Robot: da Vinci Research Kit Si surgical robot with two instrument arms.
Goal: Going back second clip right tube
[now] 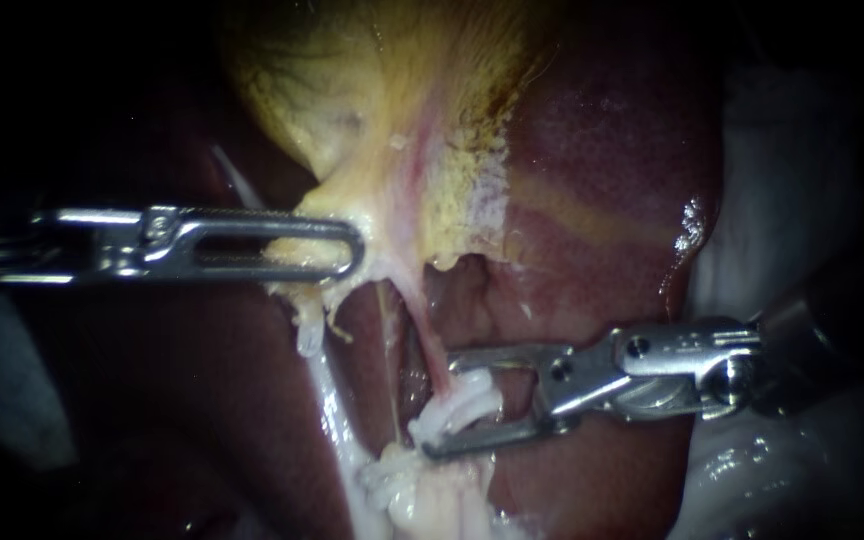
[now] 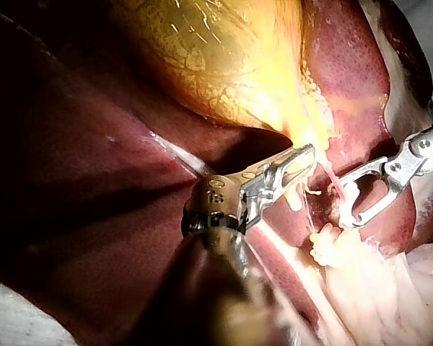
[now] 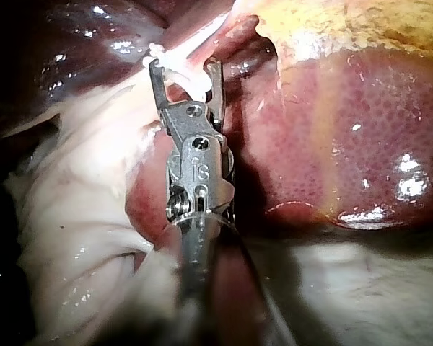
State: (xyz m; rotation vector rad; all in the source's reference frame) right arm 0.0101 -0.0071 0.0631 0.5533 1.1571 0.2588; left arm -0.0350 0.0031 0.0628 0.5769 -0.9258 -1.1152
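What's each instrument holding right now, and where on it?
Left instrument grips the gallbladder at its narrow lower edge. Right instrument holds nothing: it stands open around the pale tube.

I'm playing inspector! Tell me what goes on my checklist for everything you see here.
Surface: dark red liver, with the yellow gallbladder against it.
Job's things: right tube, pale, lying between the right instrument's jaws.
Clutter: nothing seen.
Instruments: left instrument, jaws shut on the gallbladder's lower edge; right instrument, jaws open around the tube.
Cables: nothing seen.
Surroundings: pale material beside the liver; the rest is dark.
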